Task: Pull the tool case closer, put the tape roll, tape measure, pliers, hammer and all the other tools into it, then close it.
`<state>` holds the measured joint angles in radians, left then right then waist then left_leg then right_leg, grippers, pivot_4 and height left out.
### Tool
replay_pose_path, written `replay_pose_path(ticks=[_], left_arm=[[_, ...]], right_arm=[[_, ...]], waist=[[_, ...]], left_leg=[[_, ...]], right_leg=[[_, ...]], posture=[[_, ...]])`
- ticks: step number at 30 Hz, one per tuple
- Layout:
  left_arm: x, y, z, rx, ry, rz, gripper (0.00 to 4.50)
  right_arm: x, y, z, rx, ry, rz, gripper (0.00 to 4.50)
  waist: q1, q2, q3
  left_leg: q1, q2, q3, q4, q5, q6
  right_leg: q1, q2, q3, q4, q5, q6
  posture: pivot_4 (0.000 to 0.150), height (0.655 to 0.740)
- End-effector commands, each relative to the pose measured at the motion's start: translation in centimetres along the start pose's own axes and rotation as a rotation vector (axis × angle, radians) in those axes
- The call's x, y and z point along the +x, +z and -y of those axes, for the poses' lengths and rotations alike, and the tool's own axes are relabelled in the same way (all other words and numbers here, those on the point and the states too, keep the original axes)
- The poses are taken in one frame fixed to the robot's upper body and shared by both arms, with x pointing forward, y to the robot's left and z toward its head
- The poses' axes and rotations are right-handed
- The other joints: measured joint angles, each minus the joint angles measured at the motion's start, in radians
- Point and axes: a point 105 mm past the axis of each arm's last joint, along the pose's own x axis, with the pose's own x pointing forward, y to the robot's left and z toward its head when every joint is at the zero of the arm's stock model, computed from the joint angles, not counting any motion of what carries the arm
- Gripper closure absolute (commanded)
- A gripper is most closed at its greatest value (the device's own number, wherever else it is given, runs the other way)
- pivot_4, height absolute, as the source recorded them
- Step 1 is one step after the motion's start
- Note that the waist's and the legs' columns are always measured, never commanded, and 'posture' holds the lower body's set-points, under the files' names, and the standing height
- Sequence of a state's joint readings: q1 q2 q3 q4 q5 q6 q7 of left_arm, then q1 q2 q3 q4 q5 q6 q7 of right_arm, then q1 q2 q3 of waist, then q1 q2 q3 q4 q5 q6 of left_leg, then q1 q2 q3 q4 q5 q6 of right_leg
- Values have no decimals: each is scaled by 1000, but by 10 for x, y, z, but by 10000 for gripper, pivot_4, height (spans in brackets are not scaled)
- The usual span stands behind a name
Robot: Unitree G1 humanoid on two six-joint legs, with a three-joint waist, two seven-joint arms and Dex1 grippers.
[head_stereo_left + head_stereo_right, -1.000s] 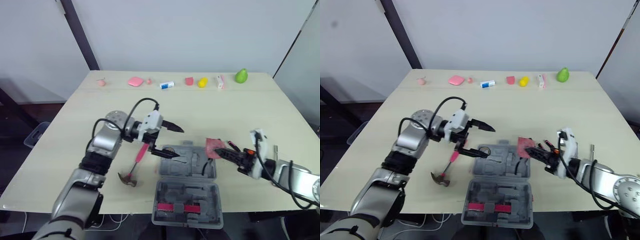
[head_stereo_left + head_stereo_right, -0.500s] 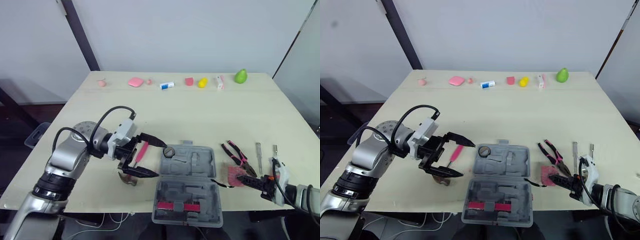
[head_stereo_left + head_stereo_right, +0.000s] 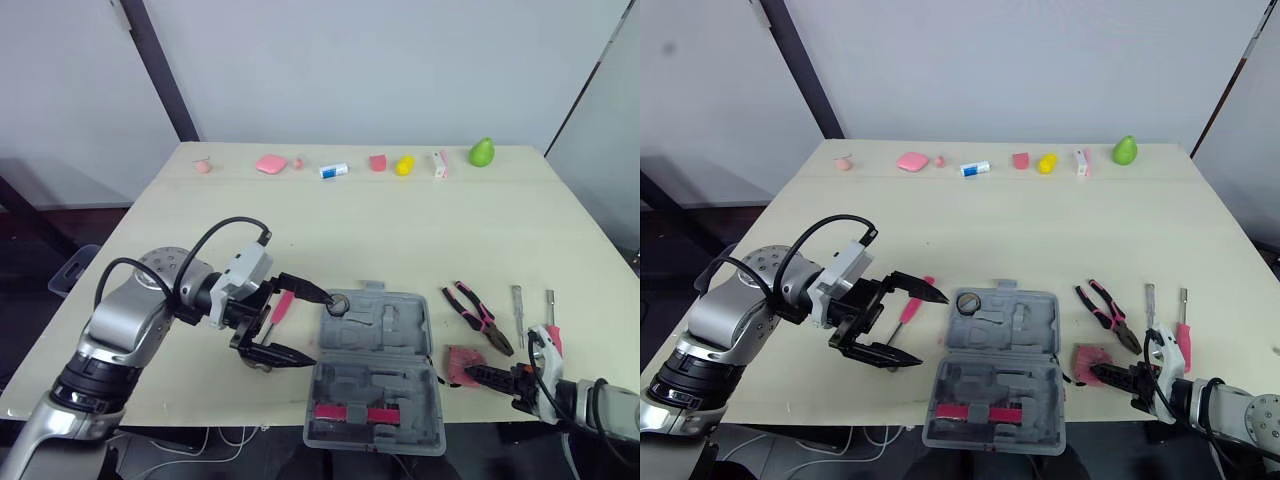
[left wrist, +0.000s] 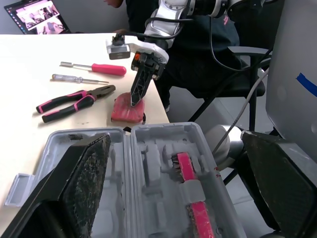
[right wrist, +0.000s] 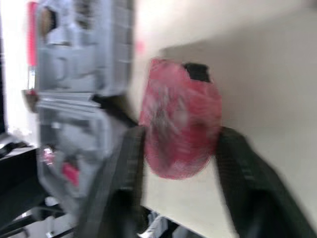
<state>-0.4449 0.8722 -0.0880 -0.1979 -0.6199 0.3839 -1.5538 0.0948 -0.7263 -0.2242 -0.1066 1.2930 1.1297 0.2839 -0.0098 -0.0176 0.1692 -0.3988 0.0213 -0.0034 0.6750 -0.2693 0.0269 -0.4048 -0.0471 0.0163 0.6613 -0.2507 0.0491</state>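
Now — right end effector (image 3: 469, 373) grips the tape measure (image 3: 455, 358).

A pale wooden table (image 3: 420, 215) before a plain grey wall (image 3: 350, 60) crossed by a dark slanted post (image 3: 160, 70).

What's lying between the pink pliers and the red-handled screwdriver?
A thinner screwdriver lies there, apart from both the pliers and the red-handled screwdriver; the left wrist view shows it plainest.
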Motion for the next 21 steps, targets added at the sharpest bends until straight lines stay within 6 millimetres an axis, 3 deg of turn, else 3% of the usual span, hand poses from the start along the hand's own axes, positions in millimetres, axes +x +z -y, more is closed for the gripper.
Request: replay_pose_path(ticks=[1,2,4,5,6,9,14,21], left_arm=[[-2,7,5,43,-19,-5,0],[-2,8,5,43,-20,-6,0],[-4,7,6,41,-21,-8,0],[-4,7,6,41,-22,-9,0],[-5,7,6,41,-22,-10,0],[-5,7,7,43,-23,-7,0],[-5,5,8,38,-26,-7,0],[-5,6,9,46,-19,2,0]], right_arm=[[-21,21,-4,-48,21,99,13552],[-27,23,-5,-56,30,109,10785],[-37,28,-6,-126,24,128,1070],[-41,30,-7,-172,23,128,339],[-43,31,-9,-202,24,128,339],[-43,26,-13,-519,12,79,339],[-39,21,-20,-967,129,36,339],[-24,19,-16,-1299,208,-126,339]], waist=[[0,0,0],[-1,0,0],[0,0,0],[0,0,0],[-1,0,0],[-3,0,0],[-3,0,0],[-3,0,0]], left_leg=[[0,0,0,0,0,0],[0,0,0,0,0,0],[0,0,0,0,0,0],[0,0,0,0,0,0],[0,0,0,0,0,0],[1,0,0,0,0,0],[1,0,0,0,0,0],[1,0,2,1,0,0]], right_leg=[[0,0,0,0,0,0],[0,0,0,0,0,0],[0,0,0,0,0,0],[0,0,0,0,0,0],[0,0,0,0,0,0],[0,0,0,0,0,1],[0,1,0,0,-1,2],[0,1,1,0,0,1]], posture=[[1500,7400],[1500,7400],[1500,7400],[1500,7400],[1500,7400],[1500,7400],[1500,7400],[1500,7400]])
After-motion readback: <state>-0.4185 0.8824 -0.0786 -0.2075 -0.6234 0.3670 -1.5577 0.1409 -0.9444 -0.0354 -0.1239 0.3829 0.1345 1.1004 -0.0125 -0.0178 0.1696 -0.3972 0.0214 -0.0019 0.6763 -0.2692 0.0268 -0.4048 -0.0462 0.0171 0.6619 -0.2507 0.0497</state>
